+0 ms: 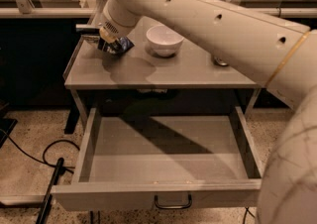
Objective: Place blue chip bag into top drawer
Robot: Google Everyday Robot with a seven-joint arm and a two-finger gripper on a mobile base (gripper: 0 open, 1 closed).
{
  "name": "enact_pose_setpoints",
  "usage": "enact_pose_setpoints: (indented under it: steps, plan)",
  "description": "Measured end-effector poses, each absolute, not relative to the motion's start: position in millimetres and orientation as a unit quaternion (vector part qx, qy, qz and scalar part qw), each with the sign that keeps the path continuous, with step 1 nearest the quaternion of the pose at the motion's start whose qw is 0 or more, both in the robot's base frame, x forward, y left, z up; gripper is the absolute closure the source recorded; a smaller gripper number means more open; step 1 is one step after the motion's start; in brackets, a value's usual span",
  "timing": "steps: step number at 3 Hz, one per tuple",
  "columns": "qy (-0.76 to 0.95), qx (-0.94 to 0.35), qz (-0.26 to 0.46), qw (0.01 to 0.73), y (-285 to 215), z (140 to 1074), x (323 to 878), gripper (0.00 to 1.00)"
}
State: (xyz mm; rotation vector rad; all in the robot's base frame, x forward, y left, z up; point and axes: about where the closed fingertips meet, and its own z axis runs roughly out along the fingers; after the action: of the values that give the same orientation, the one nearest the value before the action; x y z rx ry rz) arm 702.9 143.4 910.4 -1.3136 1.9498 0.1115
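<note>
The blue chip bag point(120, 45) is a small dark-blue foil bag at the back left of the grey tabletop point(198, 72). My gripper point(105, 39) is on it at the end of the big white arm, shut on the bag and holding it just above the tabletop, with a shadow underneath. The top drawer point(163, 196) is pulled wide open below the table; its inside is bare and its dark handle point(172, 202) shows at the front centre. The gripper is behind and above the drawer's left rear corner.
A white bowl point(164, 39) stands on the tabletop just right of the bag. A small metal object point(220, 61), mostly hidden by my arm, is at the right. A black cable point(29, 156) and a dark bar point(52, 188) lie on the floor left of the drawer.
</note>
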Motion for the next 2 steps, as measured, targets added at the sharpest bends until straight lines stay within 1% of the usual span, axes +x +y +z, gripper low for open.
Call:
enact_pose_setpoints:
  steps: [1, 2]
  plan:
    - [0.765, -0.493, 0.038, 0.413, 113.0, 943.4, 663.7, 1.0]
    - [0.764, -0.493, 0.037, 0.413, 112.8, 944.2, 663.0, 1.0]
